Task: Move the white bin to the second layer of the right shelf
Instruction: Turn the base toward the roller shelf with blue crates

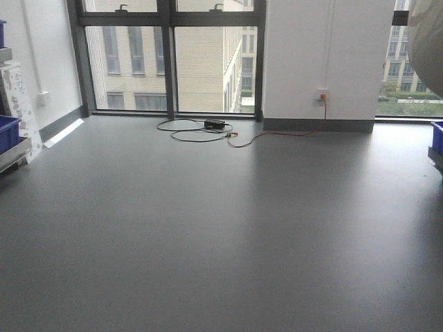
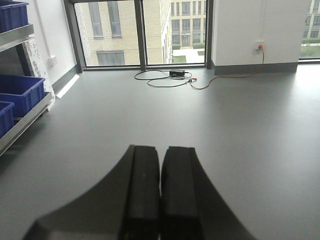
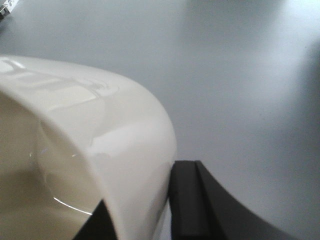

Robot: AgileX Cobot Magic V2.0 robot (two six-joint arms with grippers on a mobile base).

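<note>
Your right gripper (image 3: 144, 202) is clamping the wall of the glossy cream-white plastic bin (image 3: 100, 120) (one finger inside, one outside), holding it over the grey floor (image 3: 240, 75). Your left gripper (image 2: 161, 156) is hanging with its fingers pressed together, gripping nothing.

One white bin (image 3: 125, 150) shows. Three blue crates (image 2: 20, 92) sit on the left rack (image 2: 30, 117), and a fourth blue crate (image 1: 437, 135) appears at the front view's right edge. Two cables lie on the floor (image 1: 221, 242): one black cable (image 1: 194, 140) and one orange cable (image 1: 291, 133). There are two wall sockets (image 1: 322, 95).
</note>
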